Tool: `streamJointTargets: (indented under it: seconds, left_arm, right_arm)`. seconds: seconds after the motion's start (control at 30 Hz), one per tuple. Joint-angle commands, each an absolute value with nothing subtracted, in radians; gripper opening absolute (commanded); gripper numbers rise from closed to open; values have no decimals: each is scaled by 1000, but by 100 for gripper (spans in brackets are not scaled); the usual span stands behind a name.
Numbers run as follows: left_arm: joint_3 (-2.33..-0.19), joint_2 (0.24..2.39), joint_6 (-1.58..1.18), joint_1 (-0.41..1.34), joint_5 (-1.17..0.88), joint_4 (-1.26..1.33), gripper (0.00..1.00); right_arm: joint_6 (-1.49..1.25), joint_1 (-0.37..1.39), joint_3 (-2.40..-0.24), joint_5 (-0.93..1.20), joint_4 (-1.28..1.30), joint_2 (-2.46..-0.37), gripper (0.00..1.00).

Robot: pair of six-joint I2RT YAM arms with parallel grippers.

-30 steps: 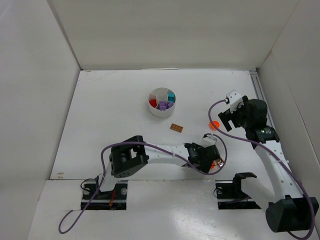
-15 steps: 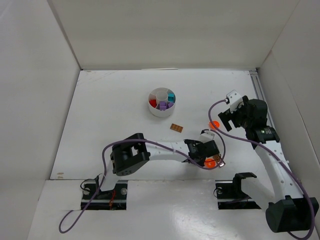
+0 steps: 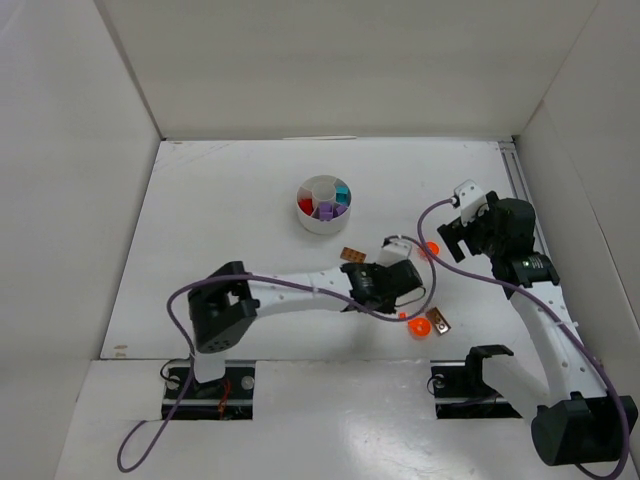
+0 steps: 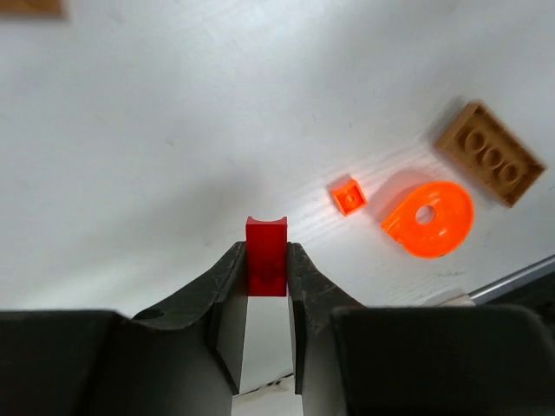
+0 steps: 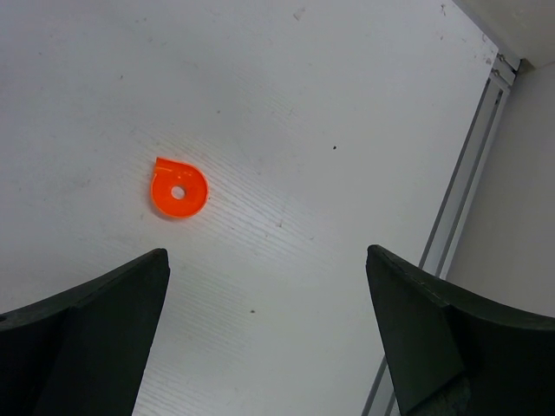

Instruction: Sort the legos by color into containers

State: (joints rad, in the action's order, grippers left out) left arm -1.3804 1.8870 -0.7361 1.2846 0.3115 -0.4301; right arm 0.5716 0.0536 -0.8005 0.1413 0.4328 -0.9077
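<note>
The left fingers (image 4: pixel 221 290) are clamping a red brick (image 4: pixel 266 256) over the tabletop (image 4: pixel 130 130) (the right fingers (image 5: pixel 95 312) are hanging apart). This step is calling for a level, quick carry to the red wedge (image 3: pixel 305 206) of the dish (image 3: pixel 318 227).

White table (image 3: pixel 220 220), white walls (image 3: pixel 330 60), rail (image 3: pixel 517 175) right edge.

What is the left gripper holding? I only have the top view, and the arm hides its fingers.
Observer: The left wrist view shows the left gripper shut on a small red brick.
Operator: Is the right gripper carrying anything?
Observer: No. The right wrist view shows the right gripper wide open and empty, with an orange piece lying loose below it.
Operator: What shape is that piece?
Observer: Rounded, with one squared corner and a hole through its middle.
</note>
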Motion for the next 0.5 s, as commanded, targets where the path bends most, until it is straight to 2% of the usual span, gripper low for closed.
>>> streamJointTargets:
  seconds: [0.0,0.23,0.3,0.47]
  left_arm:
    - [-1350,1677,-697,1200,385,-445,0]
    - [-1319,1522,-580,852,357,-401,0]
    - [-1348,1522,-533,729,327,-390,0]
    - [-1456,1624,-491,574,301,-391,0]
  right_arm:
    - [572,48,-795,123,382,-887,100]
    - [572,38,-795,104,382,-896,100]
    - [572,38,-804,94,382,-896,100]
    - [572,38,-813,40,403,-930,100]
